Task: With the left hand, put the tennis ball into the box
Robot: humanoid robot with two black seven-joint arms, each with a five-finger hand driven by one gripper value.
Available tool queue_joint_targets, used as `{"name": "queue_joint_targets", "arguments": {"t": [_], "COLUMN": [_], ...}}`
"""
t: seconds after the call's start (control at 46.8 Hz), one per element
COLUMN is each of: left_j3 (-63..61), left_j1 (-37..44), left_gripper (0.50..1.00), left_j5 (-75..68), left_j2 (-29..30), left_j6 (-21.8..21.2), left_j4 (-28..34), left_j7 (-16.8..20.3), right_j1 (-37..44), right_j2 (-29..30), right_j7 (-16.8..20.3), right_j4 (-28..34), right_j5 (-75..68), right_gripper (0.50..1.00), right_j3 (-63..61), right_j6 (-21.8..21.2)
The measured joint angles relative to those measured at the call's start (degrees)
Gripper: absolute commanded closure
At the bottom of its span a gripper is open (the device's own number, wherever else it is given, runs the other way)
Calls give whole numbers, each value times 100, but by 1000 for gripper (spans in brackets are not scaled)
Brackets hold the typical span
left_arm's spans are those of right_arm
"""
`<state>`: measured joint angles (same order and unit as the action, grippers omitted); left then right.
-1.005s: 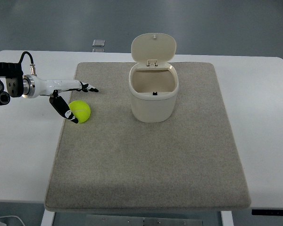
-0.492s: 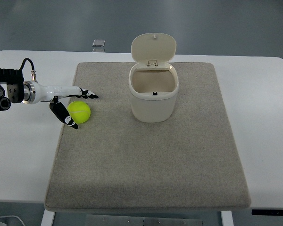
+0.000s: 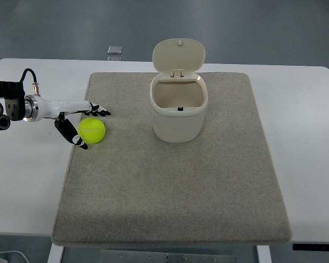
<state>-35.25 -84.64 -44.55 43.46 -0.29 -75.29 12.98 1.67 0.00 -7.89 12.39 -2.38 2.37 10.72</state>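
Note:
A yellow-green tennis ball (image 3: 91, 131) lies on the grey mat (image 3: 170, 181) near its left edge. My left hand (image 3: 90, 126) reaches in from the left at the ball, its fingers (image 3: 98, 112) stretched just behind the ball and its thumb (image 3: 71, 134) down along the ball's left front side. The hand is open around the ball, which rests on the mat. To the right stands the cream box (image 3: 178, 112), its hinged lid (image 3: 179, 55) tipped up at the back and its inside bare. The right arm is out of view.
The mat covers most of a white table (image 3: 27, 181). A small grey object (image 3: 114, 50) lies on the floor beyond the table's far edge. A black cable (image 3: 26, 74) loops up from my left wrist.
My left hand has drawn back a little to the left, and its fingers have dropped closer to the ball. The ball has stayed in place.

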Motion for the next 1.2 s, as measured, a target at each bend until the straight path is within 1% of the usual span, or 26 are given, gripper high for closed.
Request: {"name": "queue_joint_targets", "arguments": {"t": [0.021,0.064,0.107,0.235,0.364,0.385,0.449,0.62,0.856,1.027,1.112,1.198], "left_j3": [2,2,2,2,-5,-6,-14,-33,-60,47,285,601], "left_j1": [-1,-1,-1,-1,7,8,9,-2,-23,-95,-102,-98], "left_gripper": [679,684,714,707,716,733,831,1000,1000,1000,1000,1000], "left_j5": [-8,-19,-27,-34,-35,-35,-35,-36,-36,115,342,690], "left_j2": [-5,-11,-12,-13,-10,-8,-6,12,21,33,50,101], "left_j6": [-7,-18,-22,-23,-24,-24,-24,-16,9,0,-26,-58], "left_j4": [-4,-9,-16,-20,-24,-27,-29,-64,-65,-21,22,242], "left_j7": [1,2,3,3,3,3,4,3,-30,-380,-410,-418], "right_j1": [0,0,0,0,0,0,0,0,0,0,0,0], "right_j2": [0,0,0,0,0,0,0,0,0,0,0,0], "right_j7": [0,0,0,-1,-2,-2,-2,-1,0,0,0,0], "right_j4": [0,0,0,0,0,0,0,0,0,0,0,0], "right_j5": [0,0,0,0,0,0,0,0,0,0,0,0], "right_gripper": [562,562,562,562,562,562,562,562,562,562,562,562], "right_j3": [0,0,0,0,0,0,0,0,0,0,0,0], "right_j6": [0,0,0,0,0,0,0,0,0,0,0,0]}}
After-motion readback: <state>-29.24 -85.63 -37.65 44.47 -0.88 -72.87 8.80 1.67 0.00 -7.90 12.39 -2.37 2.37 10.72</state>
